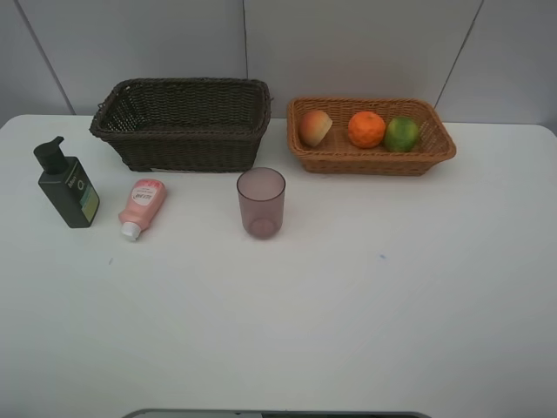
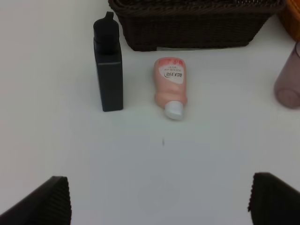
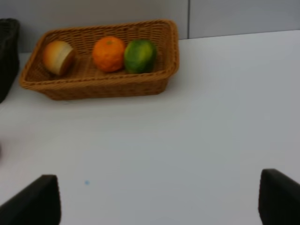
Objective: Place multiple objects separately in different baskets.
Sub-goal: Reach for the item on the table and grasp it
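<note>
On the bench (image 1: 348, 296) two baskets stand side by side at the back, slightly apart: the deep basket (image 1: 187, 152) on the left, the shallow basket (image 1: 374, 161) on the right. In the shallow basket a bread roll and two fruits lie in a row: the bread roll (image 1: 315, 127) left, an orange (image 1: 366, 129) in the middle, a lime (image 1: 401, 133) right. Before the deep basket, from left to right, are a pump bottle (image 1: 68, 187) standing upright, a tube (image 1: 143, 205) lying just beside it with its cap toward the front, and a cup (image 1: 261, 203) upright before the basket's right corner.

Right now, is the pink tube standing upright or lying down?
Lying down. The pink tube rests flat on the table, its white cap pointing away from the dark basket.
</note>
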### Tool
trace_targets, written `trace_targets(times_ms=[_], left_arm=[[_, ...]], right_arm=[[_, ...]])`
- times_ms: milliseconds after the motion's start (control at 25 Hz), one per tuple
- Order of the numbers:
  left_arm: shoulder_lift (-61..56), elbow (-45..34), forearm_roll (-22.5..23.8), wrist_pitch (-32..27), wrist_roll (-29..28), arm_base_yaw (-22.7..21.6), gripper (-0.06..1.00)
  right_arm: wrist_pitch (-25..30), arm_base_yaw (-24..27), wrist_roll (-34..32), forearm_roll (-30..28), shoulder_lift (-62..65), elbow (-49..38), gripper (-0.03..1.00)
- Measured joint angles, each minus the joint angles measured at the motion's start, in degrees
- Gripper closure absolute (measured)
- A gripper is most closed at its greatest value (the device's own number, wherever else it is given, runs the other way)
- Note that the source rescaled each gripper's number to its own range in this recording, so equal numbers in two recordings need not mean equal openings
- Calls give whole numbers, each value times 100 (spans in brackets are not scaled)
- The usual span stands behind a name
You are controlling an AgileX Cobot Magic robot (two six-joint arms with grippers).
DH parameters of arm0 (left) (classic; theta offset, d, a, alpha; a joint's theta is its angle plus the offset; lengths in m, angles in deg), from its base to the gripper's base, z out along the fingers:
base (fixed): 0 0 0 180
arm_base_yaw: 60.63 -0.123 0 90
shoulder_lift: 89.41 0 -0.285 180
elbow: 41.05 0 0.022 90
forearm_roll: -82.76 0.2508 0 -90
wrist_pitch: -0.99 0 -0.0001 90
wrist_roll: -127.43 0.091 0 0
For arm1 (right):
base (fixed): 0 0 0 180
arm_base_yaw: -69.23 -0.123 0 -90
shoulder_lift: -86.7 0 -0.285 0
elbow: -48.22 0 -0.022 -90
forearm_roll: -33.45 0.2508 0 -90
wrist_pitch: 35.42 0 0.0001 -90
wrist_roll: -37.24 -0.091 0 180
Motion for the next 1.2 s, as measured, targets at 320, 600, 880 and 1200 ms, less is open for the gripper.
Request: trace_targets(times_ms=[320,600,880,1200], left_arm=[[0,0,0,0,0,0,-4],[0,0,0,0,0,0,-4],[0,0,0,0,0,0,-4],[0,0,0,0,0,0,-4]], right_arm=[[0,298,0,-9,5,0,14],[0,298,0,-16,11,0,14],[0,298,0,-16,11,0,14],[0,298,0,-16,21,0,14]])
